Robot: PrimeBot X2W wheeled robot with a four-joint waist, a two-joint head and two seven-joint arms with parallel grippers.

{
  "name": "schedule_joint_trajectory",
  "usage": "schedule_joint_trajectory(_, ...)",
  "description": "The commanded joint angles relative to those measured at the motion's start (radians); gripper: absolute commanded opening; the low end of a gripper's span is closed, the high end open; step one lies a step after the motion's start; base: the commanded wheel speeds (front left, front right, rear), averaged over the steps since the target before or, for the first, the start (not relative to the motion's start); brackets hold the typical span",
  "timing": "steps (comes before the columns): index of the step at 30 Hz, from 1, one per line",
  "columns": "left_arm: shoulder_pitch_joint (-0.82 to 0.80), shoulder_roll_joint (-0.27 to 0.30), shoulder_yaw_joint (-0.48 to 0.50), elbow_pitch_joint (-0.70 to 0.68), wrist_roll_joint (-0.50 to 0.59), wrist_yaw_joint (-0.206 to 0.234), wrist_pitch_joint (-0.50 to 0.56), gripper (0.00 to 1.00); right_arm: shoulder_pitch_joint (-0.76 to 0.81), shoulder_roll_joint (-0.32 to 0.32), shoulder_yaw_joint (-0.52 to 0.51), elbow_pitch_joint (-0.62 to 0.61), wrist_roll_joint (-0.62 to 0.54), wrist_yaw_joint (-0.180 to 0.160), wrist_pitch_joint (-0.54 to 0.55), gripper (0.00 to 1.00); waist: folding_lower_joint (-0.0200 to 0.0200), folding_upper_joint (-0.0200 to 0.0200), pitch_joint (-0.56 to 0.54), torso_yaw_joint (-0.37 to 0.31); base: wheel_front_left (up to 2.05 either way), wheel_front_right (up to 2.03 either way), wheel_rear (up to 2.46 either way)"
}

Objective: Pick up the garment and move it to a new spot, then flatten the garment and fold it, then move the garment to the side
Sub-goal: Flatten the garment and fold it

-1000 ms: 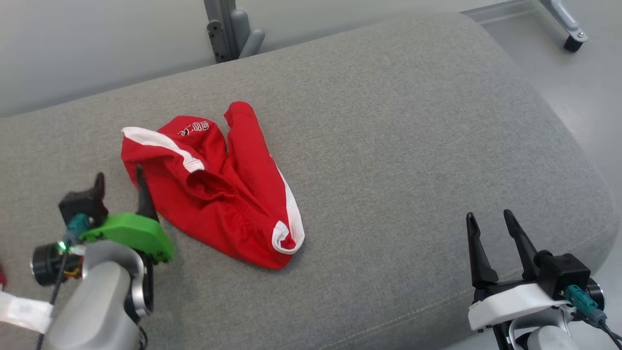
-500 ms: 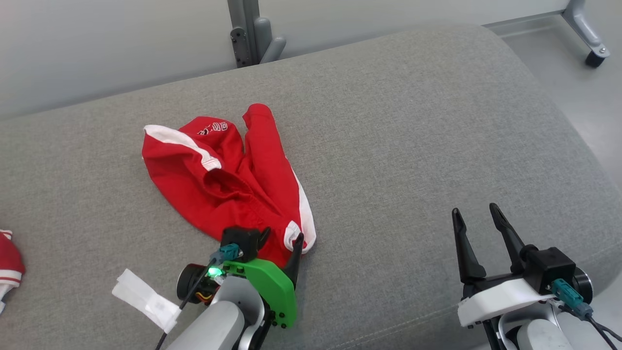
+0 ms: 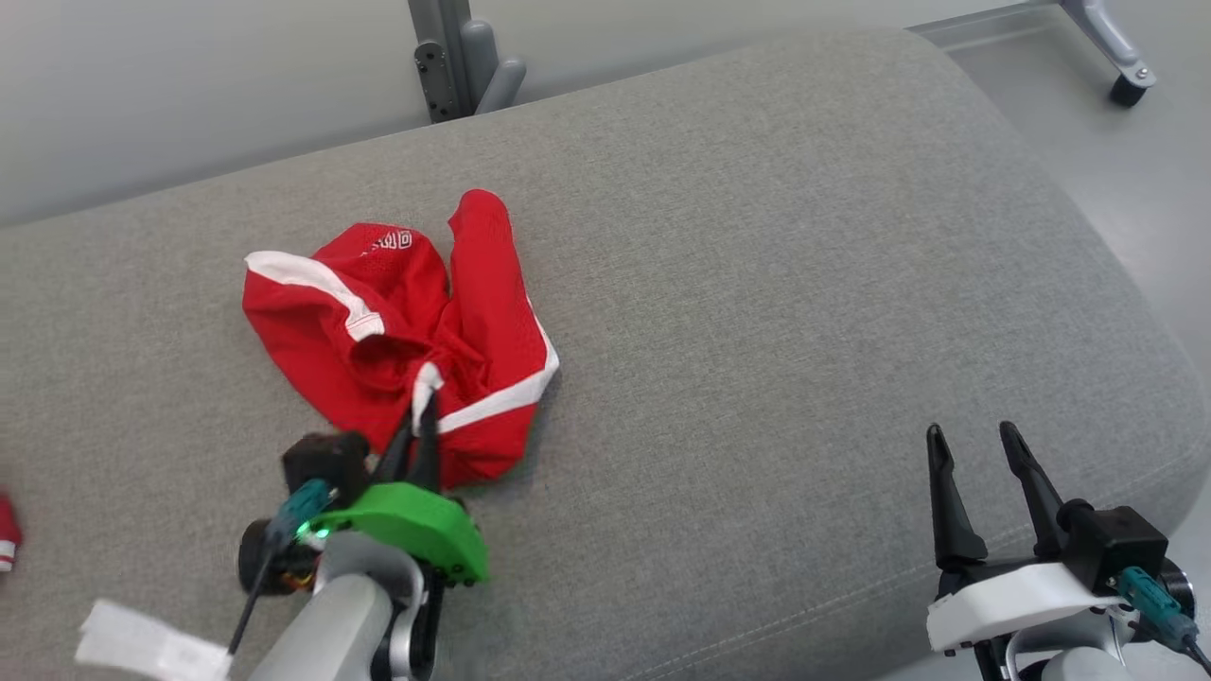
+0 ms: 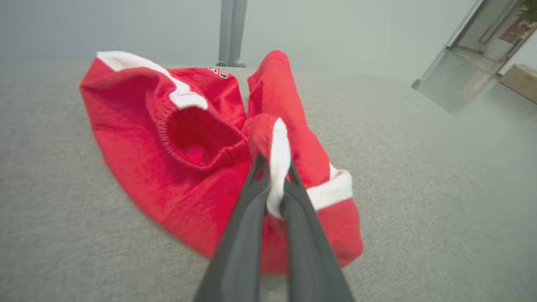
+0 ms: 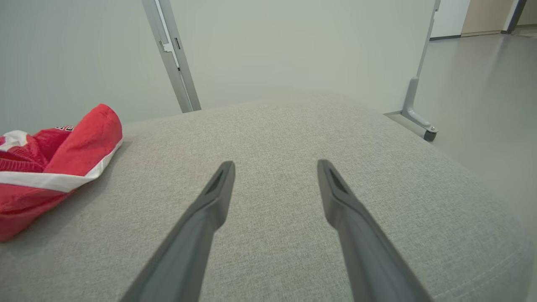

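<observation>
The garment [image 3: 397, 331] is a pair of red shorts with white side stripes, lying crumpled on the grey cushion [image 3: 757, 284] left of centre. My left gripper [image 3: 421, 409] is shut on a white-trimmed hem corner and holds it raised and folded back over the shorts. In the left wrist view the garment [image 4: 188, 138] spreads ahead, with the white hem pinched between the two dark fingers of the left gripper [image 4: 275, 167]. My right gripper [image 3: 974, 437] stands open and empty at the lower right, far from the shorts. The right wrist view shows the right gripper [image 5: 275, 167] over bare cushion and the garment [image 5: 54, 167] at the left.
A grey metal post [image 3: 459, 52] stands behind the cushion. A caster leg [image 3: 1121, 80] rests on the floor at the top right. Another red and white cloth [image 3: 6, 541] peeks in at the left edge, and a white tag [image 3: 151, 648] hangs by my left arm.
My left gripper went from open beside the shorts' left edge to the lower hem corner, shut on it and pulled it up and back over the garment. The camera shifted slightly.
</observation>
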Motion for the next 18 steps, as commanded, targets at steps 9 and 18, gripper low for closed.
schedule_joint_trajectory(9, 0.439, -0.073, 0.510, -0.273, -0.005, 0.112, -0.085, 0.00, 0.012, -0.001, 0.005, -0.002, 0.005, -0.001, -0.003, 1.00, 0.0000, 0.0000, -0.016, 0.162, 0.00, 0.00, 0.00)
schedule_joint_trajectory(18, 0.457, -0.132, 0.605, -0.102, 0.020, 0.029, -0.086, 0.11, 0.001, -0.001, 0.007, 0.004, -0.020, -0.001, -0.003, 1.00, 0.0000, 0.0000, -0.016, 0.209, 0.00, 0.00, 0.00)
